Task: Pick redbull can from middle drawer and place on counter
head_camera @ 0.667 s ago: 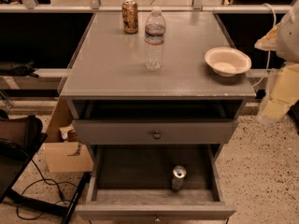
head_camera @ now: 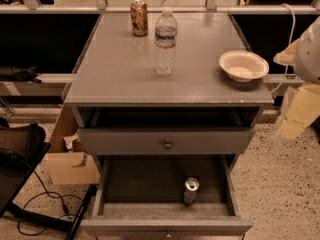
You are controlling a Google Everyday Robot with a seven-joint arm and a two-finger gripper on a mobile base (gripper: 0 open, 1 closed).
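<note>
The redbull can [head_camera: 190,190] stands upright on the dark floor of the open middle drawer [head_camera: 145,184], right of centre and near the front panel. The counter [head_camera: 115,69] is the grey top of the cabinet above it. My gripper [head_camera: 294,120] is the cream-coloured end of the arm at the right edge of the view. It hangs beside the cabinet's right front corner, higher than the counter top, well above and to the right of the can. It holds nothing that I can see.
On the counter stand a brown-orange can [head_camera: 139,18] at the back, a clear water bottle [head_camera: 165,43] in the middle and a white bowl [head_camera: 243,65] at the right. The top drawer [head_camera: 167,143] juts out slightly. A cardboard box [head_camera: 70,166] and cables lie on the floor to the left.
The arm at the right edge has come down a little beside the cabinet. The can, the drawers and the things on the counter have not moved.
</note>
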